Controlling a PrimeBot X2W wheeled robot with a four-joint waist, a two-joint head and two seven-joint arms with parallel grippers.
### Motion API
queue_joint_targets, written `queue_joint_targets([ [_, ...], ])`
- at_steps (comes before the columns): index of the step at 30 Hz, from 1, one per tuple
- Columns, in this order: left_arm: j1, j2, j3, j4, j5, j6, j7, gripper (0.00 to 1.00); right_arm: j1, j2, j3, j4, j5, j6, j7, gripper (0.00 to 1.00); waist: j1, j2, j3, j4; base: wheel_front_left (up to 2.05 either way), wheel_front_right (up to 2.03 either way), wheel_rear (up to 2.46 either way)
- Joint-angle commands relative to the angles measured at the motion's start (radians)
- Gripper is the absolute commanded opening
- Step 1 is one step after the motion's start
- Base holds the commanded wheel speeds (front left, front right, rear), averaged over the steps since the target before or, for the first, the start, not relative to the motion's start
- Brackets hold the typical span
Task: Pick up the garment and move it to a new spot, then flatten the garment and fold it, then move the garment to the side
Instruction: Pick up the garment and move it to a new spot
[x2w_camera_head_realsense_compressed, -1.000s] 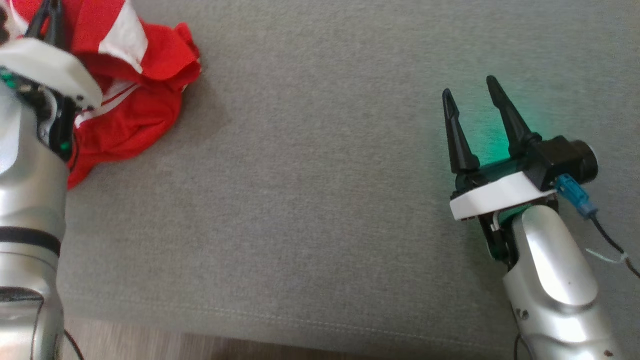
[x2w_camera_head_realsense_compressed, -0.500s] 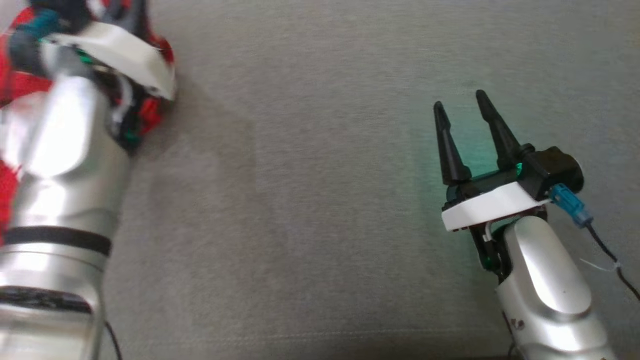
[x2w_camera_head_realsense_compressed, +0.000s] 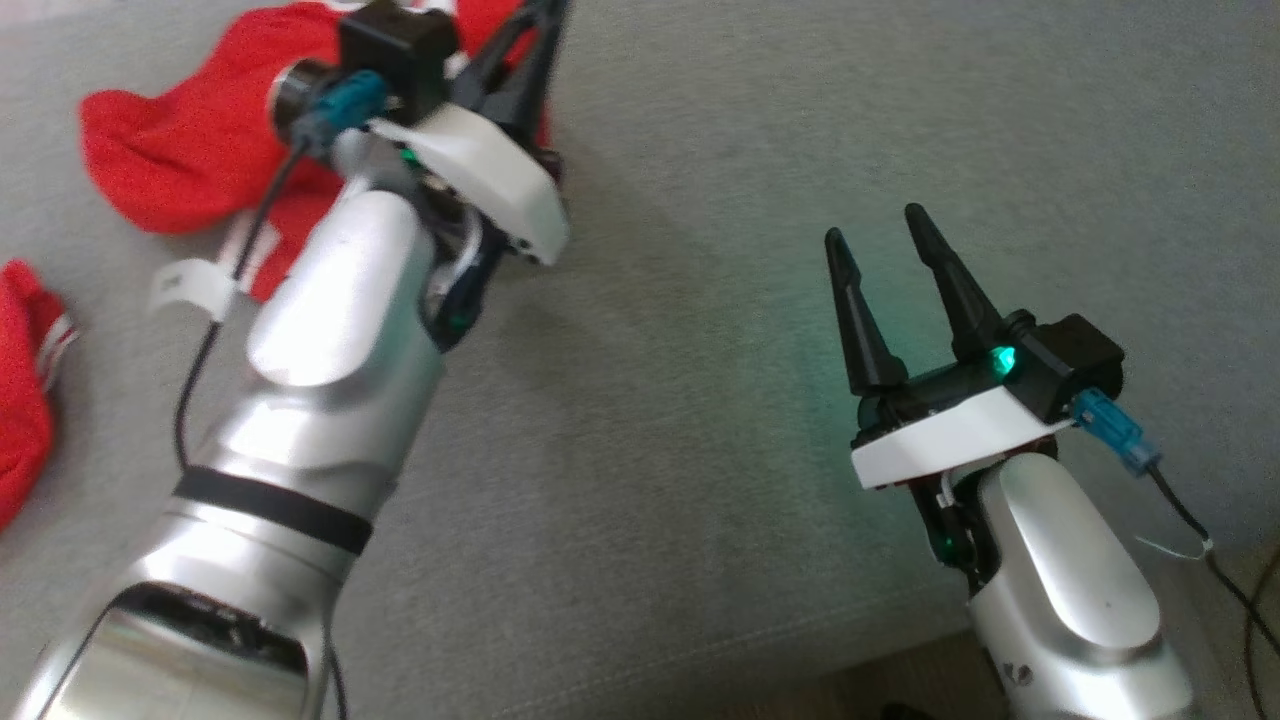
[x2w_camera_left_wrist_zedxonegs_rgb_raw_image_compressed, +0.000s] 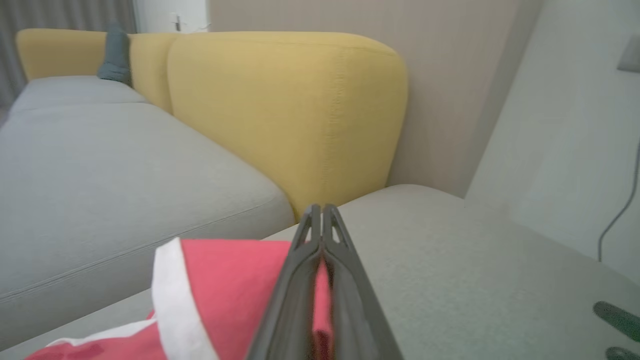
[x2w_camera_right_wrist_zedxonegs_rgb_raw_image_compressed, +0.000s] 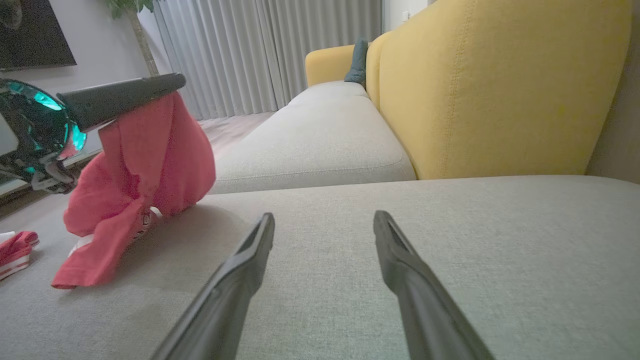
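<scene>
The garment (x2w_camera_head_realsense_compressed: 190, 140) is red with white trim and lies bunched at the top left of the grey cushion (x2w_camera_head_realsense_compressed: 680, 150). My left gripper (x2w_camera_head_realsense_compressed: 540, 30) is shut on a fold of it. In the left wrist view the shut gripper (x2w_camera_left_wrist_zedxonegs_rgb_raw_image_compressed: 322, 209) has red cloth (x2w_camera_left_wrist_zedxonegs_rgb_raw_image_compressed: 225, 290) pinched low between its fingers. From the right wrist, the garment (x2w_camera_right_wrist_zedxonegs_rgb_raw_image_compressed: 150, 160) hangs off that gripper (x2w_camera_right_wrist_zedxonegs_rgb_raw_image_compressed: 125, 97), its lower end resting on the cushion. My right gripper (x2w_camera_head_realsense_compressed: 890, 250) stands open and empty over bare cushion to the right, its fingers (x2w_camera_right_wrist_zedxonegs_rgb_raw_image_compressed: 250, 260) wide apart.
A smaller red and white piece of cloth (x2w_camera_head_realsense_compressed: 25, 420) lies at the far left; I cannot tell if it is joined to the garment. A yellow backrest (x2w_camera_right_wrist_zedxonegs_rgb_raw_image_compressed: 490, 90) rises behind the cushion. The cushion's front edge (x2w_camera_head_realsense_compressed: 800, 630) meets wooden floor at the lower right.
The head camera has shifted. My left arm has swung rightward and up, lifting the garment with it. The right gripper stays open in much the same place.
</scene>
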Motion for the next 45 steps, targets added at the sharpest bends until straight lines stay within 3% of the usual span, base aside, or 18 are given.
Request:
queue_joint_targets([
  [1,-0.055,0.009,0.001,-0.055,-0.016,0.000,-0.012,0.00,0.001,0.008,0.029,-0.037,0.011,0.007,-0.002,1.00,0.0000,0.0000,0.007,-0.043,0.00,0.00,0.00],
  [10,-0.051,-0.007,-0.094,-0.185,-0.107,0.008,-0.012,0.00,-0.002,0.008,0.049,-0.050,0.031,0.007,-0.002,1.00,0.0000,0.0000,0.027,-0.078,0.00,0.00,0.00],
  [15,-0.005,-0.008,-0.098,-0.182,-0.096,0.061,-0.012,0.00,-0.002,0.008,0.041,-0.047,0.028,0.007,-0.002,1.00,0.0000,0.0000,0.033,-0.054,0.00,0.00,0.00],
  [16,0.010,-0.008,-0.090,-0.175,-0.087,0.072,-0.012,0.41,-0.002,0.008,0.037,-0.046,0.026,0.007,-0.002,1.00,0.0000,0.0000,0.032,-0.045,0.00,0.00,0.00],
  [17,0.029,-0.008,-0.079,-0.168,-0.079,0.080,-0.012,0.98,-0.002,0.008,0.034,-0.044,0.024,0.007,-0.002,1.00,0.0000,0.0000,0.032,-0.035,0.00,0.00,0.00],
  [27,0.299,0.033,0.114,-0.233,0.051,0.199,-0.012,1.00,0.005,0.008,0.009,-0.017,-0.015,0.007,-0.002,1.00,0.0000,0.0000,-0.009,0.086,0.00,0.00,0.00],
  [38,0.627,0.030,0.359,-0.415,0.154,0.256,-0.012,1.00,0.064,0.008,-0.033,0.033,-0.056,0.007,-0.002,1.00,0.0000,0.0000,-0.110,0.190,0.00,0.00,0.00],
  [45,0.791,0.006,0.436,-0.481,0.207,0.256,-0.012,1.00,0.114,0.008,-0.037,0.065,-0.069,0.007,-0.002,1.00,0.0000,0.0000,-0.173,0.222,0.00,0.00,0.00],
])
